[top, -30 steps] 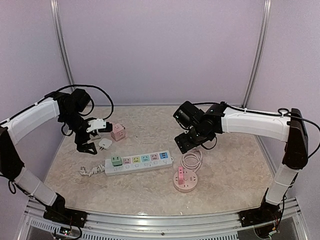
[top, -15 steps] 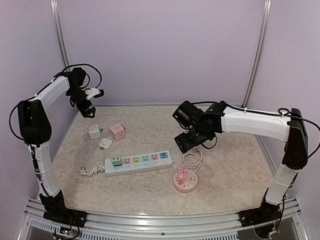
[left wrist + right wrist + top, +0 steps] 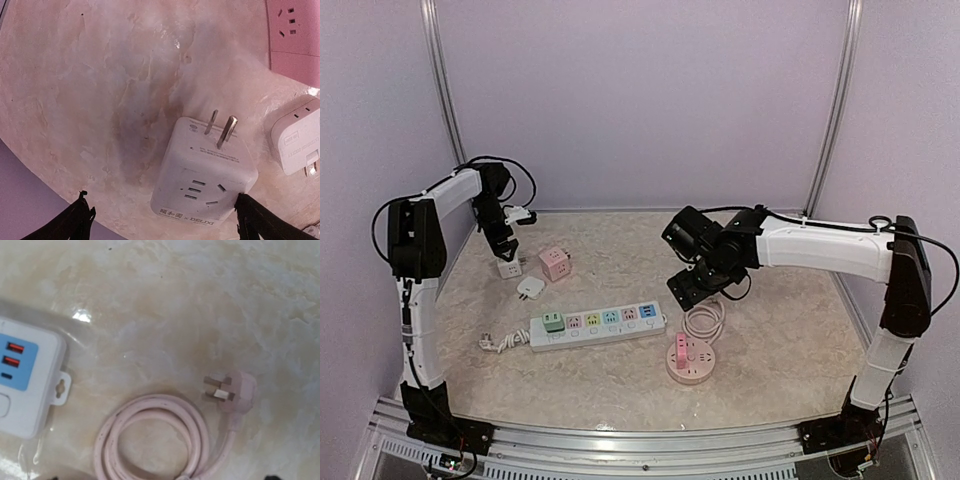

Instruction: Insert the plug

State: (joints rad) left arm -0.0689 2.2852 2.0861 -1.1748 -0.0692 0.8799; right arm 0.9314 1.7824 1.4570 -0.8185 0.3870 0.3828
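The pink plug isn't inserted yet: it lies loose on the surface (image 3: pixel 790 330) near the power strip (image 3: pixel 598 324), under our right pincer (image 3: pixel 687 289), jaws apart and empty. Our left pincer (image 3: pixel 165 220), also spread, has swung down from the back wall over the white cube adapter (image 3: pixel 202 175).

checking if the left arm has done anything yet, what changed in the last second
The left arm swung up and back, then came down again. The left end effector now hangs open just over the white cube adapter, gripping nothing. Nothing was visibly picked up or let go. The right end effector, power strip, pink cube and round pink socket stayed about where they were.
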